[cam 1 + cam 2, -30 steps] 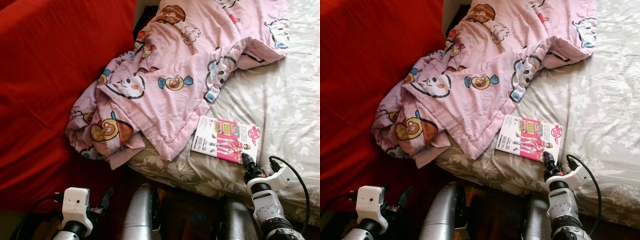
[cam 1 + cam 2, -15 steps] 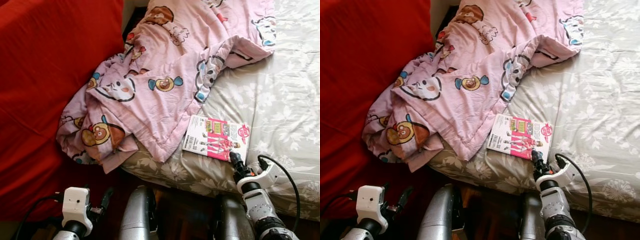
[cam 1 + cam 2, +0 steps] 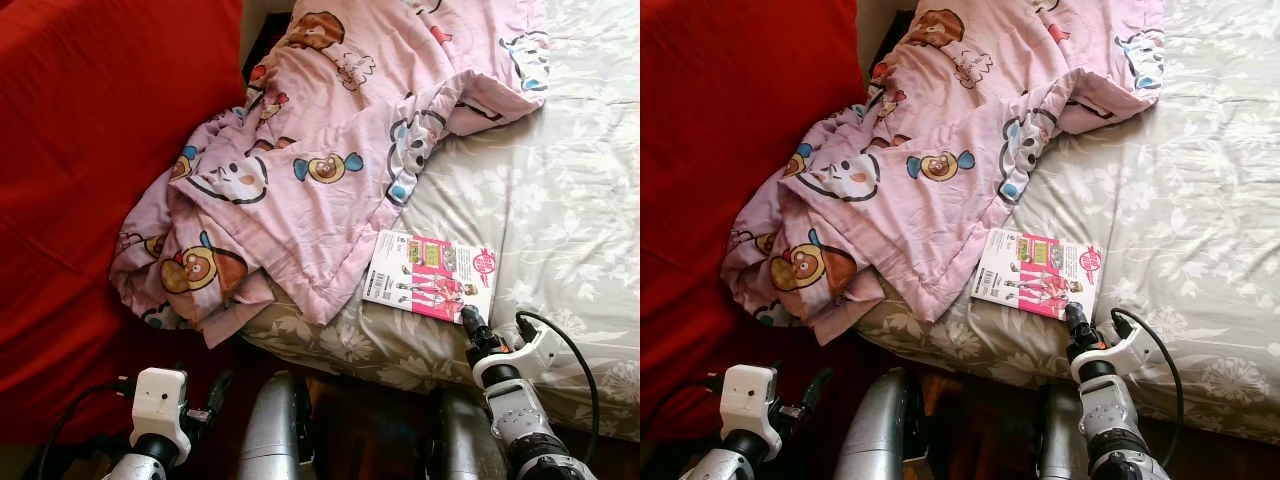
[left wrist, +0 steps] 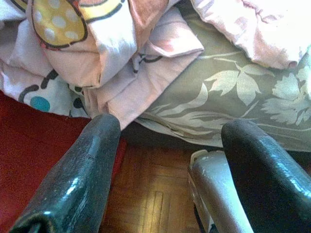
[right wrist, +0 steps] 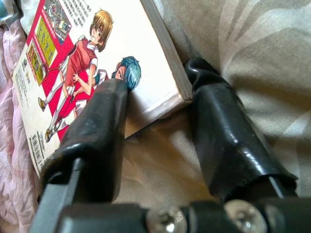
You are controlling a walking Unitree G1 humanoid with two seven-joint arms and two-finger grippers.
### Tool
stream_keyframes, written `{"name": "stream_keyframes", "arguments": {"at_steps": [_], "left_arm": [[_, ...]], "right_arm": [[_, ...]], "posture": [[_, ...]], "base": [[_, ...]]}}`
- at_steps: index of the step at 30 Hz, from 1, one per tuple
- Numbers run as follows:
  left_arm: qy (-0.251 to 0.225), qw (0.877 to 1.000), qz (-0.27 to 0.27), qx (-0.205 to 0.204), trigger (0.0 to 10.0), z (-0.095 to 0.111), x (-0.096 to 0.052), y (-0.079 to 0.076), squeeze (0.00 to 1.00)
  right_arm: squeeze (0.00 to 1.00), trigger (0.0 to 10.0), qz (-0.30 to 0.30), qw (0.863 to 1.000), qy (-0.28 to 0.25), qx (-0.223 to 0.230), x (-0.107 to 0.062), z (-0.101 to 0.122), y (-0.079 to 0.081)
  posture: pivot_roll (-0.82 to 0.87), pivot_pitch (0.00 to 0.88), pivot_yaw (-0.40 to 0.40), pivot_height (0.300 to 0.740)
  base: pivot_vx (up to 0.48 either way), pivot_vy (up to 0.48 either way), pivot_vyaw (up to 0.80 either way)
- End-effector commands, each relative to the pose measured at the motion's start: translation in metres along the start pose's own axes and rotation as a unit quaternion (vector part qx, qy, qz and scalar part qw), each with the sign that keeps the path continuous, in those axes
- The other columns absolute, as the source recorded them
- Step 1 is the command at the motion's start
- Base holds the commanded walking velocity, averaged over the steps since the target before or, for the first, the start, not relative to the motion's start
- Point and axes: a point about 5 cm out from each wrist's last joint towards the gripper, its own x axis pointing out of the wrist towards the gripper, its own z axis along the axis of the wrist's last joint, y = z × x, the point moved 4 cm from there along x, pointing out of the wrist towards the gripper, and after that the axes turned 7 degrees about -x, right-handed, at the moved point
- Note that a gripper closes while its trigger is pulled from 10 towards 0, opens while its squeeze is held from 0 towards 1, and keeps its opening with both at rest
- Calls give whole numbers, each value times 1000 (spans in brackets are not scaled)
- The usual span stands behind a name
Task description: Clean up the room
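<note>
A manga book [image 3: 430, 277] with a pink and white cover lies on the bed's floral sheet [image 3: 560, 200], near the edge. My right gripper [image 3: 468, 320] is at the book's near corner. In the right wrist view the book [image 5: 73, 63] has one finger on its cover and the other against its edge, so the right gripper [image 5: 158, 80] is open around that corner. My left gripper [image 4: 170, 126] hangs low and open beside the bed, holding nothing.
A crumpled pink cartoon blanket [image 3: 320, 150] covers the bed's left part and droops over the edge. A red cloth-covered piece of furniture [image 3: 90, 130] stands to the left. Wooden floor [image 4: 146, 194] lies below the bed.
The camera shifted a little to the right and nearer the bed. The right gripper stays at the book's near corner. The left arm hangs as before.
</note>
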Motion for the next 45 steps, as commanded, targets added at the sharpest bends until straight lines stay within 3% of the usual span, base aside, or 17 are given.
{"name": "stream_keyframes", "arguments": {"at_steps": [1, 14, 21, 22, 23, 28, 33, 36, 41, 42, 44, 45], "left_arm": [[26, 1000, 14, 5, 10000, -13, -7, 8, 0], [24, 1000, 16, 4, 10000, -15, 0, 8, 0], [11, 1000, 18, 1, 10000, -11, 15, 6, 0], [6, 1000, 20, 0, 10000, -10, 21, 5, 0], [6, 1000, 20, 0, 10000, -10, 21, 5, 0], [-14, 1000, 24, -8, 10000, -5, 38, 2, 0], [-21, 999, 28, -14, 10000, -4, 50, 0, 0], [-22, 999, 29, -17, 10000, -6, 52, -1, 0], [-25, 999, 28, -20, 10000, -9, 56, -6, 0], [-26, 999, 29, -20, 10000, -11, 56, -6, 0], [-26, 999, 29, -21, 10000, -12, 55, -6, 0], [-26, 999, 29, -21, 10000, -12, 55, -6, 0]], "right_arm": [[0, 0, -15, 997, 67, 29, -11, -42, -5], [0, 0, -1, 998, 55, 26, -6, -35, 2], [0, 0, 59, 998, 7, 21, 7, -19, 31], [0, 0, 92, 996, -11, 20, 11, -14, 47], [0, 0, 92, 996, -11, 20, 11, -14, 47], [0, 0, 153, 986, -58, 15, 15, -1, 81], [0, 0, 168, 982, -86, 14, 13, 9, 95], [0, 0, 149, 985, -88, 26, 11, 8, 89], [0, 0, -3, 998, -58, 39, -3, -13, 26], [0, 0, -57, 996, -45, 55, -13, -23, 2], [0, 0, -95, 993, -22, 65, -22, -35, -17], [0, 0, -95, 993, -22, 65, -22, -35, -17]], "posture": [[191, 315, 207, 607], [173, 297, 192, 607], [141, 256, 171, 607], [127, 237, 162, 607], [127, 237, 162, 607], [94, 187, 137, 607], [53, 148, 109, 607], [44, 141, 103, 607], [33, 130, 87, 607], [30, 128, 85, 607], [29, 129, 85, 607], [29, 129, 85, 607]], "base": [[0, 0, 0], [0, 0, 0], [0, 0, 0], [0, 0, 0], [0, 0, 0], [0, 0, 0], [0, 0, 0], [0, 0, 0], [0, 0, 0], [0, 0, 0], [0, 0, 0], [0, 0, 0]]}}
